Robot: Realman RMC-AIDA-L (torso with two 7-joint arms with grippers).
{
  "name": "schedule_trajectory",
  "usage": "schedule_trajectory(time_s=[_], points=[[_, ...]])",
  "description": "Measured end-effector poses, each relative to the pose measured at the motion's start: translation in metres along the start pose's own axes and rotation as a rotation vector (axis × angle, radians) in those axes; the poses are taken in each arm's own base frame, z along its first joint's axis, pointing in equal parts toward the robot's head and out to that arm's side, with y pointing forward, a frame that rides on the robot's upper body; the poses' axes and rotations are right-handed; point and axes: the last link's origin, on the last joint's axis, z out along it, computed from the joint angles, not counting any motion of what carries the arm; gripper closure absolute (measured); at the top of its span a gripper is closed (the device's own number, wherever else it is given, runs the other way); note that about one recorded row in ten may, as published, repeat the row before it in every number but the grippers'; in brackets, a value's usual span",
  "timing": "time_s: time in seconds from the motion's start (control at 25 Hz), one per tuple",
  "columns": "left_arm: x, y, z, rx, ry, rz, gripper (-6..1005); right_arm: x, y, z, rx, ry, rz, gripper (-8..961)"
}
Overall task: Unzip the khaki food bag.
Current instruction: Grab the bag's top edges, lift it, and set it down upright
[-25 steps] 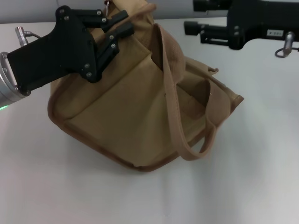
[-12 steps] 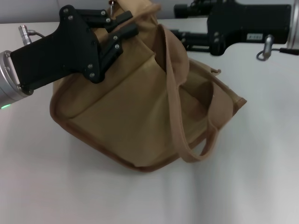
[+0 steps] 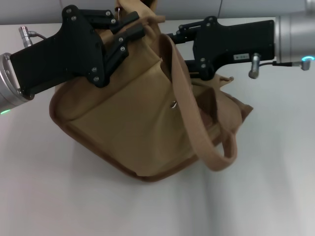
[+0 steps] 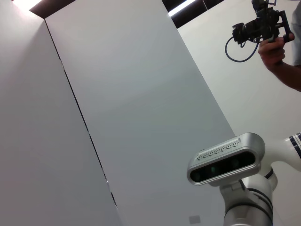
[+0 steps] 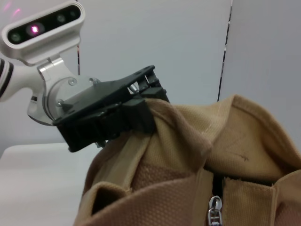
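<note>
Partly hidden: right hand (image 3: pixel 173 37) fingertips behind khaki food bag (image 3: pixel 142 123), state unclear; left hand (image 3: pixel 129 27) pinching bag's top edge.

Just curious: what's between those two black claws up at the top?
In the head view, the khaki food bag's raised top and one handle lie between the left gripper and the right gripper.
</note>
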Motion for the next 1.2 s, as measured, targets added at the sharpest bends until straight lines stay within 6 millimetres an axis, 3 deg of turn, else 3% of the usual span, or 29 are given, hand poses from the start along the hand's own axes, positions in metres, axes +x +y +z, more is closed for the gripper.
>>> schedule_trajectory(time_s=[0.48,0.68,0.92,1.12,1.2], points=[[0.002,-0.001,0.001,-0.012,0.008,0.012,842,-0.004,-0.003,0.032,0.040,0.052,-0.044,385],[0.003,0.000,0.001,-0.013,0.010,0.012,840,-0.005,-0.005,0.036,0.067,0.051,-0.051,607],[0.003,0.000,0.000,-0.011,0.010,0.012,837,-0.006,-0.004,0.034,0.074,0.028,-0.053,805],[0.001,-0.001,-0.004,0.021,0.003,0.007,835,-0.003,0.003,0.029,0.072,0.034,-0.074,957],[0.001,-0.001,-0.005,0.029,0.003,0.006,834,0.000,0.007,0.025,0.065,0.047,-0.081,956]])
